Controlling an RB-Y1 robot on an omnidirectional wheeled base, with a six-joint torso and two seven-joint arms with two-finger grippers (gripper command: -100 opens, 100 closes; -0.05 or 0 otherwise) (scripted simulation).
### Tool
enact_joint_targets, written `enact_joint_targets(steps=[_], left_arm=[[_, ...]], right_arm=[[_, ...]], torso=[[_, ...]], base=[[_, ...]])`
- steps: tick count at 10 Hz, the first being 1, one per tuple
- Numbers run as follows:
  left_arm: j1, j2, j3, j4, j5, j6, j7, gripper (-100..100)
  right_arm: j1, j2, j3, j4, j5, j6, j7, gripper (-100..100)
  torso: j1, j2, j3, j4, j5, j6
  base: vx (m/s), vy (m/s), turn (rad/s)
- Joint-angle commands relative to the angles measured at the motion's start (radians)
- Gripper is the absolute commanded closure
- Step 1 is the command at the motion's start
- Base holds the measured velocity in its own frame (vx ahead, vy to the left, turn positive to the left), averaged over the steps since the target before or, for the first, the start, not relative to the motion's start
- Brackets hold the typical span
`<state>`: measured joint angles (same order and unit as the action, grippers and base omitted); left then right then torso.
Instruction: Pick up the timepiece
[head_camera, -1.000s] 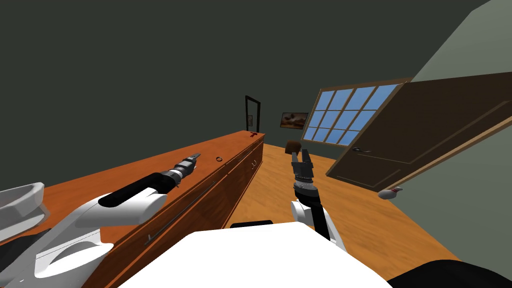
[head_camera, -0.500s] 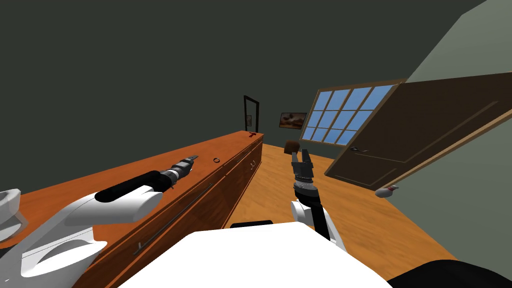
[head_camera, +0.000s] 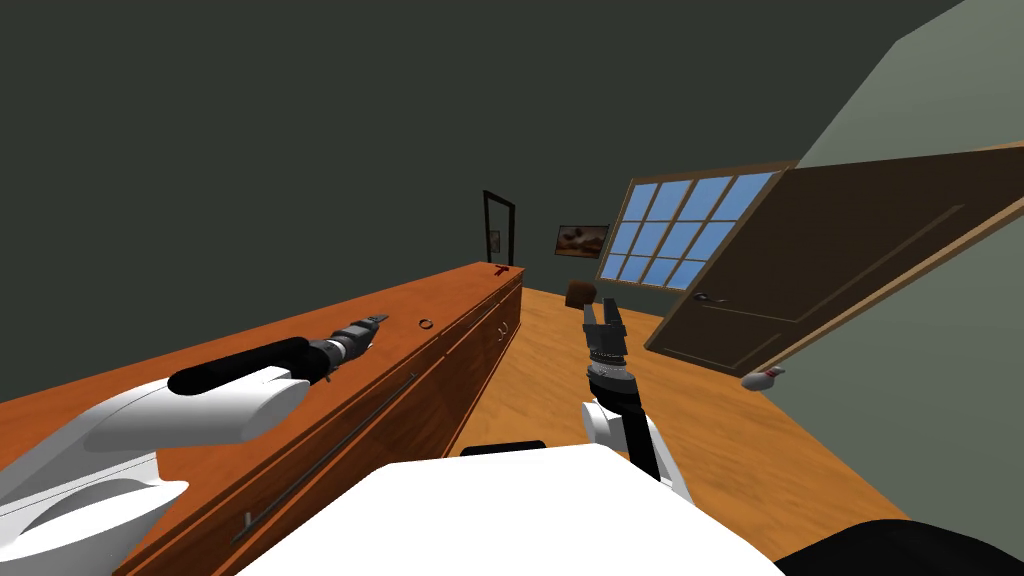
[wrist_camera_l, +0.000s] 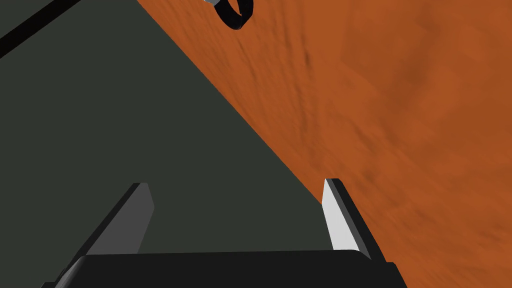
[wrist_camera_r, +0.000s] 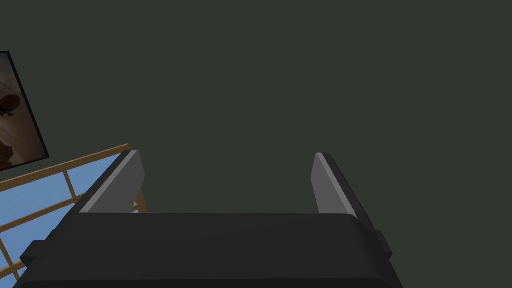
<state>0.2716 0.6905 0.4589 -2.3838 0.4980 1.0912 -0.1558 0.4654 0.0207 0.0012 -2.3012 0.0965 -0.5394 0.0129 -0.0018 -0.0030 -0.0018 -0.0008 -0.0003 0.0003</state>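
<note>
The timepiece (head_camera: 426, 324), a small dark ring-shaped watch, lies on the orange-brown sideboard top (head_camera: 455, 290) left of the head view's centre. It sits just ahead of the left gripper (head_camera: 376, 321), beyond its spread fingers (wrist_camera_l: 340, 220) and touching neither. The right gripper (head_camera: 603, 311) hangs over the floor at centre, fingers likewise spread apart
</note>
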Motion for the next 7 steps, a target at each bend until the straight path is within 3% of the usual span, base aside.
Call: enact_joint_targets(steps=[1, 2, 3, 4, 5, 7], left_arm=[[-0.005, 0.011, 0.012, 0.009, 0.014, 0.050, -0.010, -100], [-0.005, 0.011, 0.012, 0.009, 0.014, 0.066, -0.010, -100], [-0.009, 0.034, 0.042, 0.020, 0.046, 0.104, -0.027, -100], [-0.009, 0.034, 0.042, 0.020, 0.046, 0.130, -0.027, -100], [-0.012, 0.056, 0.072, 0.032, 0.080, 0.158, -0.043, -100], [-0.012, 0.056, 0.072, 0.032, 0.080, 0.197, -0.043, -100]], right_arm=[[0.000, 0.000, 0.000, 0.000, 0.000, 0.000, 0.000, 0], [0.000, 0.000, 0.000, 0.000, 0.000, 0.000, 0.000, 0], [0.000, 0.000, 0.000, 0.000, 0.000, 0.000, 0.000, 0], [0.000, 0.000, 0.000, 0.000, 0.000, 0.000, 0.000, 0], [0.000, 0.000, 0.000, 0.000, 0.000, 0.000, 0.000, 0], [0.000, 0.000, 0.000, 0.000, 0.000, 0.000, 0.000, 0]], torso=[[0.000, 0.000, 0.000, 0.000, 0.000, 0.000], [0.000, 0.000, 0.000, 0.000, 0.000, 0.000], [0.001, 0.001, 0.001, 0.000, 0.000, 0.000], [0.000, 0.001, 0.001, 0.000, 0.000, 0.000], [0.000, 0.001, 0.000, 0.000, 0.000, 0.000], [0.000, 0.000, 0.000, 0.000, 0.000, 0.000]], base=[[0.043, -0.025, -0.039], [0.018, -0.014, 0.005], [0.031, -0.030, -0.080], [0.037, -0.025, -0.052], [0.055, -0.031, -0.082], [0.039, -0.020, -0.020]])
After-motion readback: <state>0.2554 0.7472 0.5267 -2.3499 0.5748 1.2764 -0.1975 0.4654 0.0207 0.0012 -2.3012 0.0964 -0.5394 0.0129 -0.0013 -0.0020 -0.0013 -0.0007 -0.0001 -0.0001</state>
